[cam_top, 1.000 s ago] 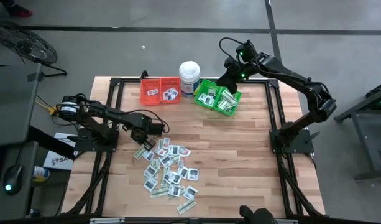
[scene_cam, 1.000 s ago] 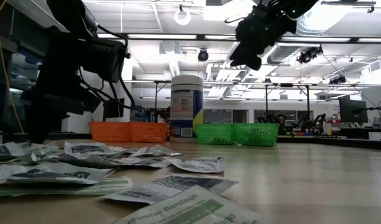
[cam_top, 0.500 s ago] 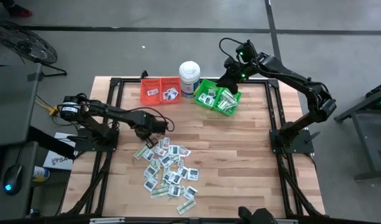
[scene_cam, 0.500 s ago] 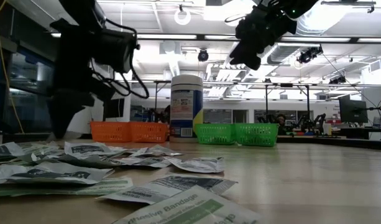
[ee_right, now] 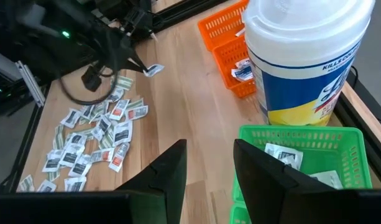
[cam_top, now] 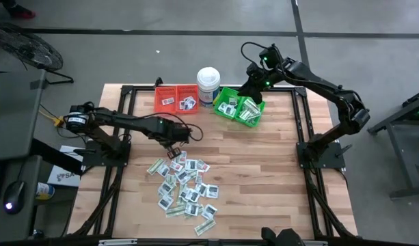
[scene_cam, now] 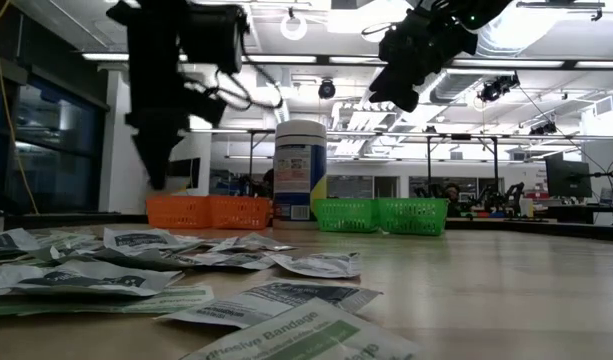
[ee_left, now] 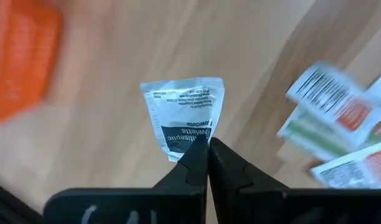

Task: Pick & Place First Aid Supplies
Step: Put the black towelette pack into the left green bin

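The first aid supplies (cam_top: 185,184) lie in a loose pile of small flat packets on the wooden table, left of centre. One white packet with dark print (ee_left: 184,115) is lifted off it, and my left gripper (ee_left: 207,148) is shut on that packet. This gripper hangs above the pile's far edge (cam_top: 173,146), between the pile and the orange bin (cam_top: 176,99). My right gripper (ee_right: 209,168) stands open and holds nothing, high above the green bin (cam_top: 240,108) at the far side. My left gripper pinches the white packet between its two fingertips at one narrow corner (ee_left: 193,142). The fingers come from above, pointing steeply down. The rest of the packet sticks out past the fingertips, clear of the table; the right wrist view shows the packet (ee_right: 154,70) at the gripper's tip.
A tall white tub (cam_top: 208,83) stands between the orange and green bins at the far edge. Both bins hold a few packets. Bare wood lies right of the pile and in front of the green bin. A black frame borders the table.
My left gripper has risen from the pile's left edge and gone toward the table's right and far side, nearer the orange bin, rolling its wrist as it went. It stays shut, and the white packet has come up clear of the pile with it.
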Motion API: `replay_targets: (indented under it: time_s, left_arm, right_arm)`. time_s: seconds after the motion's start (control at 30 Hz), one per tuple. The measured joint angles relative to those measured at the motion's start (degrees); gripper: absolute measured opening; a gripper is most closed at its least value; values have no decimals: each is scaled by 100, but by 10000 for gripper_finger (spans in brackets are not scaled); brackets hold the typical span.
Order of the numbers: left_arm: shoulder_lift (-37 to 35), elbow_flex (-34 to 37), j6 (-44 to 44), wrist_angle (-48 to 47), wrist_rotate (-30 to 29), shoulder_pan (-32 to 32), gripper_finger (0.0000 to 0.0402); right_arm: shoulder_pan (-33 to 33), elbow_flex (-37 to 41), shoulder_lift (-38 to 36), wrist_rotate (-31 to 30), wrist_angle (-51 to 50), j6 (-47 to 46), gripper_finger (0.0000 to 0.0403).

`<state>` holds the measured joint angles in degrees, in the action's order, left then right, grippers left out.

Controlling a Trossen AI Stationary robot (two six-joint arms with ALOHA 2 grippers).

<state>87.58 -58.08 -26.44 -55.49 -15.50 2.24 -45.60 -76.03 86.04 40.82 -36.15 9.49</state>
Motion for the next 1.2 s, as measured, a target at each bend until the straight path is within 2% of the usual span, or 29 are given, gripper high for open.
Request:
replay_targets:
  time_s: [0.23, 0.43, 0.5, 0.6, 0.67, 0.77, 0.83, 0.9, 1.0, 1.07, 1.2]
  left_arm:
    - [-1, -832, 872, 89, -524, 0, 0]
    - [-6, -1547, 2950, 941, -1033, 15, 0]
    - [-8, -1737, 3786, 1280, -985, 115, 0]
    - [-8, -1968, 4713, 1601, -629, 351, 0]
    - [-10, -2036, 5251, 1893, -287, 532, 0]
    - [-10, -2042, 5805, 2248, 508, 835, 0]
    - [-10, -2045, 6010, 2355, 893, 1015, 0]
    - [-10, -2046, 6051, 2259, 758, 1144, 0]
    - [-10, -2044, 6097, 1955, 254, 1353, 0]
    - [-10, -2044, 6208, 1724, 97, 1546, 0]
    - [-10, -1996, 6390, 1301, 85, 1980, 0]
  right_arm:
    - [0, 0, 0, -2, 68, 60, 126]
    - [2, 0, 0, 58, 68, 211, 126]
    - [27, 0, 0, 328, 66, 372, 126]
    - [134, 0, 0, 899, 73, 866, 126]
    - [282, 0, 0, 1042, 120, 1262, 126]
    - [591, 0, 0, 688, 342, 1703, 126]
    - [814, -2, 0, 204, 516, 1946, 126]
    - [1023, -2, 0, -554, 666, 1862, 126]
    - [1197, -2, 0, -1568, 683, 1461, 126]
    - [1242, -2, 0, -1835, 639, 1291, 126]
    - [1268, -2, 0, -1840, 632, 909, 126]
